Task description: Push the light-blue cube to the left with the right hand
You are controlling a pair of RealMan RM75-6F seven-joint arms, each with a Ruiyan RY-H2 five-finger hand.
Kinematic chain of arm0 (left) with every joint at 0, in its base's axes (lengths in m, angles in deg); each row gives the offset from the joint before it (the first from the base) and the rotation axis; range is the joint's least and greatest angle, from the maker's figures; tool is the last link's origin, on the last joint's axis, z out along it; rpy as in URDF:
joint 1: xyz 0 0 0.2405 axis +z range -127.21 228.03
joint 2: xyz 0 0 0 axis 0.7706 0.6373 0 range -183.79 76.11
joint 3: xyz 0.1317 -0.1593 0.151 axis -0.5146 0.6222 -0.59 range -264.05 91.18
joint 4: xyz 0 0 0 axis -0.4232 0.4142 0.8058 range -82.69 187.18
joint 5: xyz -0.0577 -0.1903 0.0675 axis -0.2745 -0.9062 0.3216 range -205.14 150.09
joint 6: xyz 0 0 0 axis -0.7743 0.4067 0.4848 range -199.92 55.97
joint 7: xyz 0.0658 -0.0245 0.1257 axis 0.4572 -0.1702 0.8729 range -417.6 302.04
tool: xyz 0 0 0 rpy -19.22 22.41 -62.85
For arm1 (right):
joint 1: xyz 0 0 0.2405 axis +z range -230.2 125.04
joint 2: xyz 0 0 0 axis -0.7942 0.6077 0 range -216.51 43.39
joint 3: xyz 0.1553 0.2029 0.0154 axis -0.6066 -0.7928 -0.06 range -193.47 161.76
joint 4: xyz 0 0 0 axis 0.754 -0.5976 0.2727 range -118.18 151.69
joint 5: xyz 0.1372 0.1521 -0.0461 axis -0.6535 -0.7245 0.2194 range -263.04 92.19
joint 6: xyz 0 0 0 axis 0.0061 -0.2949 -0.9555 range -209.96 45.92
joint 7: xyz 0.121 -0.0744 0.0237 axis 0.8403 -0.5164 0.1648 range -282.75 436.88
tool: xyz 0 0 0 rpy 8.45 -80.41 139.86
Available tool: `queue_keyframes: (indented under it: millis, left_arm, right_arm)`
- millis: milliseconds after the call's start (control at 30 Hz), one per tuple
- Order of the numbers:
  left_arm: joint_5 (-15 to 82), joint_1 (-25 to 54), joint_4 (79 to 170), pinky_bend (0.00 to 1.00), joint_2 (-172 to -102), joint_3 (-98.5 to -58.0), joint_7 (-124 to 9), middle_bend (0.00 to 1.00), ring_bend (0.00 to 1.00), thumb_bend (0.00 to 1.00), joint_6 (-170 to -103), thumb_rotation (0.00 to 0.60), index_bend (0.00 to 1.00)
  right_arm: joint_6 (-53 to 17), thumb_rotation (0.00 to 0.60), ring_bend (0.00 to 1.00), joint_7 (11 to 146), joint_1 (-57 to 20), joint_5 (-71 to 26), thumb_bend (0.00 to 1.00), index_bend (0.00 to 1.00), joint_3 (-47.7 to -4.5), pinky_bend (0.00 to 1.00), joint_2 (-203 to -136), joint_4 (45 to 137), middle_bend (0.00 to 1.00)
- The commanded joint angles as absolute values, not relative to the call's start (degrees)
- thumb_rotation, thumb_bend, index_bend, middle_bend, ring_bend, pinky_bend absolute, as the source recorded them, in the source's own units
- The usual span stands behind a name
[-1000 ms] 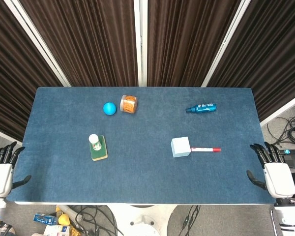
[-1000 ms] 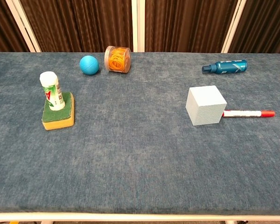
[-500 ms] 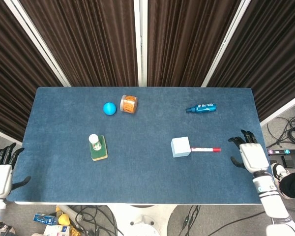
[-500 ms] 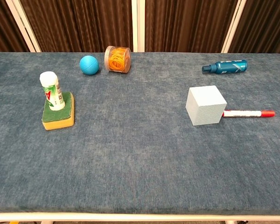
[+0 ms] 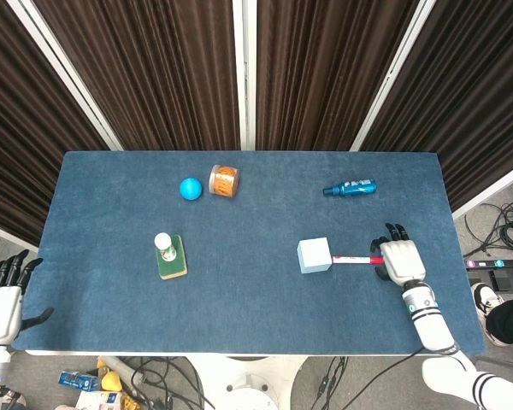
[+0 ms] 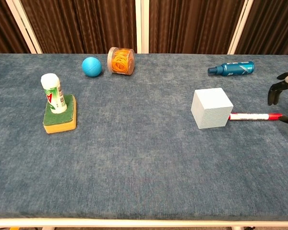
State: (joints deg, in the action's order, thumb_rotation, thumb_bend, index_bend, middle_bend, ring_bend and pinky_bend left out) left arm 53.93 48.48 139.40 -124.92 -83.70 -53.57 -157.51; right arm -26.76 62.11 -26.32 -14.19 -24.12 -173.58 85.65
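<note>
Right hand (image 5: pixel 399 259): moved in over the table since earlier, now by the marker's (image 5: pixel 356 259) red end. Fingers spread, holding nothing. Light-blue cube (image 5: pixel 314 254): unmoved.

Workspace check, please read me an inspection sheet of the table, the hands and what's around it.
Surface: blue felt table, flat.
Job's things: light-blue cube right of centre, untouched; right hand to its right, over the red cap end of the marker, which lies against the cube's right side.
Clutter: blue ball beside a jar of orange rubber bands; teal bottle lying down; glue stick upright on a sponge.
Hands: right hand's fingers apart, holding nothing; left hand off the table's left edge, open.
Cables: loose bundles on the floor.
Surroundings: dark curtains behind.
</note>
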Motion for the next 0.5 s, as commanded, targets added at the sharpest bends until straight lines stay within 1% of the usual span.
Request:
queue_keyframes:
  millis: [33, 133, 333, 500]
  left_arm:
    - [53.79, 48.54, 139.23, 0.10, -124.95, -83.76, -53.93, 0.16, 0.10, 0.15, -157.34, 0.600, 0.22]
    - [53.79, 48.58, 138.90, 0.10, -125.09, -83.76, -54.23, 0.16, 0.10, 0.15, -157.34, 0.600, 0.22]
    - [53.74, 48.81, 138.15, 0.10, -125.42, -83.89, -54.84, 0.16, 0.10, 0.15, -157.37, 0.600, 0.22]
    - [53.78, 48.87, 137.78, 0.10, -125.53, -83.89, -55.16, 0.16, 0.10, 0.15, -157.39, 0.600, 0.22]
  right_arm:
    - [-26.70, 0.600, 0.08, 61.33, -25.63, -14.41, 0.18, 0.44, -23.94, 0.08, -175.37, 83.98, 0.42]
    - [-26.96, 0.600, 0.09, 60.80, -25.13, -14.52, 0.18, 0.44, -23.71, 0.09, -176.63, 82.72, 0.44]
    - [-27.72, 0.600, 0.09, 60.78, -24.28, -15.00, 0.23, 0.45, -23.66, 0.09, -178.37, 80.99, 0.46]
    - [-28.30, 0.600, 0.11, 60.95, -23.50, -15.29, 0.25, 0.47, -23.81, 0.09, -179.46, 79.66, 0.48]
